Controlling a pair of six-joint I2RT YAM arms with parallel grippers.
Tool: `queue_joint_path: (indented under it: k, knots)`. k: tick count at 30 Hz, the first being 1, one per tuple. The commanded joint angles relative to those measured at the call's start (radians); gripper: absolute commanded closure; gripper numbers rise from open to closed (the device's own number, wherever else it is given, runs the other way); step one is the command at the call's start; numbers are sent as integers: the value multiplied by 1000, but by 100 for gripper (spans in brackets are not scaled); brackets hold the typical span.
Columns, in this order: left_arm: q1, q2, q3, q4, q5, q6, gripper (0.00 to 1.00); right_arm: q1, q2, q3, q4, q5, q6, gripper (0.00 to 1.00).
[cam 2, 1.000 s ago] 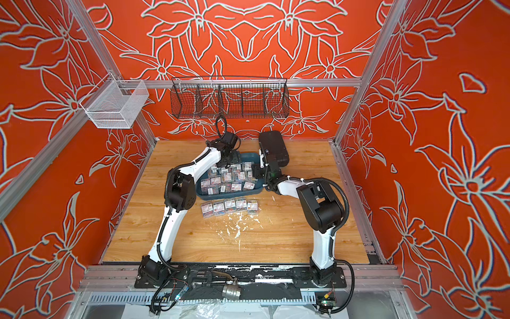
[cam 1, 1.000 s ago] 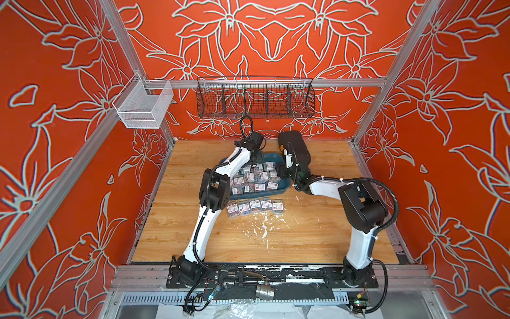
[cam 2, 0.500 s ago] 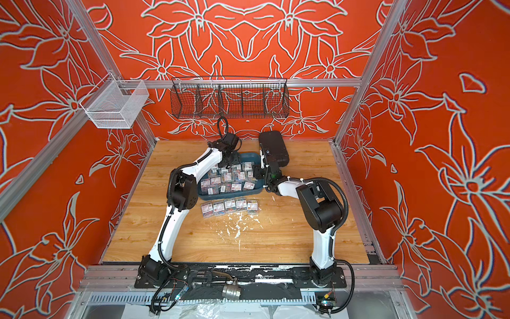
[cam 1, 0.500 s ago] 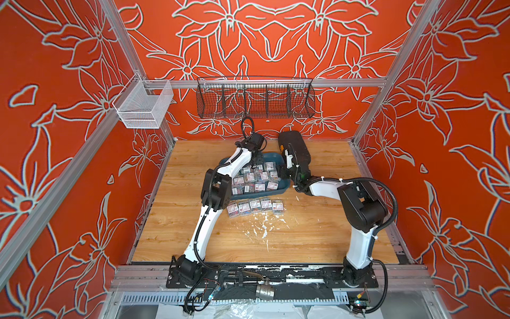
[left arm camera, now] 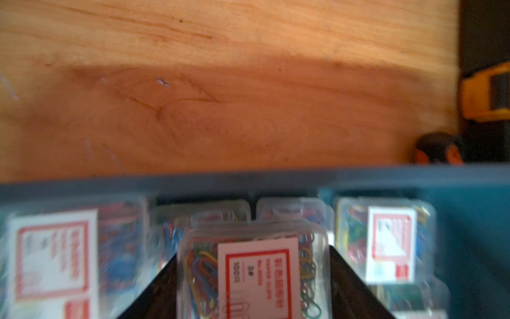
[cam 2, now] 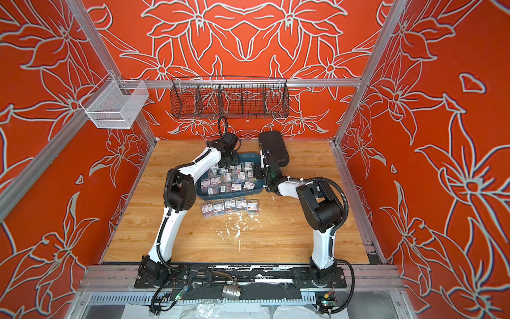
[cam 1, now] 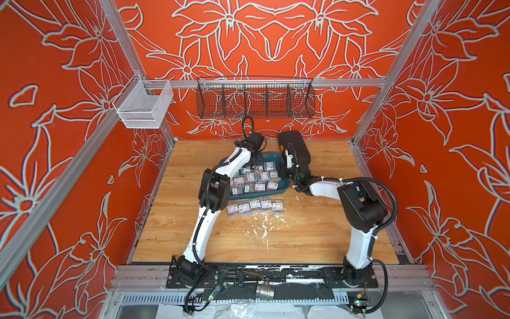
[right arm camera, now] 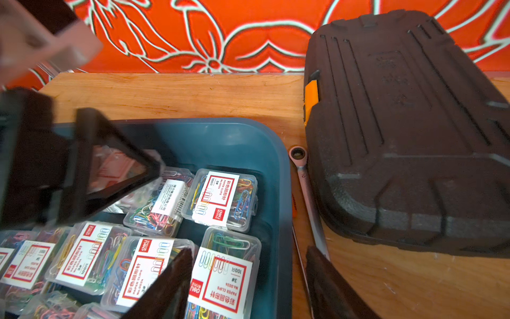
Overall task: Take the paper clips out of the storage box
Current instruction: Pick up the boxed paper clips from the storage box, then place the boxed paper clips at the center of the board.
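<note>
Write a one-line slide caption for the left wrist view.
Left gripper grips one clear box of paper clips inside the teal storage box, wooden table beyond.

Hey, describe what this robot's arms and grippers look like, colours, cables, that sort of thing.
Both the left arm and right arm have white tubular links, bulky black joint housings and black corrugated cables looping alongside; white zip ties show on the right one. The left gripper and right gripper have black, wedge-shaped fingers. No markings are legible.

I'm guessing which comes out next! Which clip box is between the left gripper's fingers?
The paper clip box on top of the others, black fingers hugging both sides.
</note>
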Motion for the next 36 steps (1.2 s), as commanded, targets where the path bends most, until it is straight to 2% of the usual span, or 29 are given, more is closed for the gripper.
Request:
queue_joint_path:
  k: [1, 7, 11, 14, 16, 19, 21, 24, 29, 33, 36]
  knots:
    - [-52, -204, -78, 32, 2, 49, 52, 1, -17, -13, 50, 23, 2, 35]
    - [-102, -419, -344, 164, 39, 82, 52, -4, -231, -21, -199, 70, 65, 36]
    - [-111, -459, -387, 167, 140, 83, 57, -7, -408, -61, -417, 248, 86, 34]
    - [-136, -471, -401, 190, 208, 100, 59, -11, -501, -83, -542, 335, 90, 34]
    - [-167, -468, -397, 196, 225, 121, 60, -13, -556, -96, -650, 411, 113, 37]
    - [-213, -467, -398, 201, 248, 147, 62, -20, -655, -178, -706, 511, 146, 37]
    - [-243, -474, -417, 217, 250, 163, 62, -37, -728, -248, -713, 555, 175, 33]
    - [-277, -491, -456, 251, 296, 186, 62, -84, -813, -320, -731, 555, 219, 30]
    - [-329, -512, -522, 310, 339, 231, 62, -144, -824, -379, -745, 555, 243, 29]
    - [-375, -493, -532, 318, 365, 292, 63, -210, -764, -412, -742, 563, 312, 30]
    - [-403, -473, -523, 314, 375, 340, 63, -259, -717, -382, -780, 534, 345, 34]
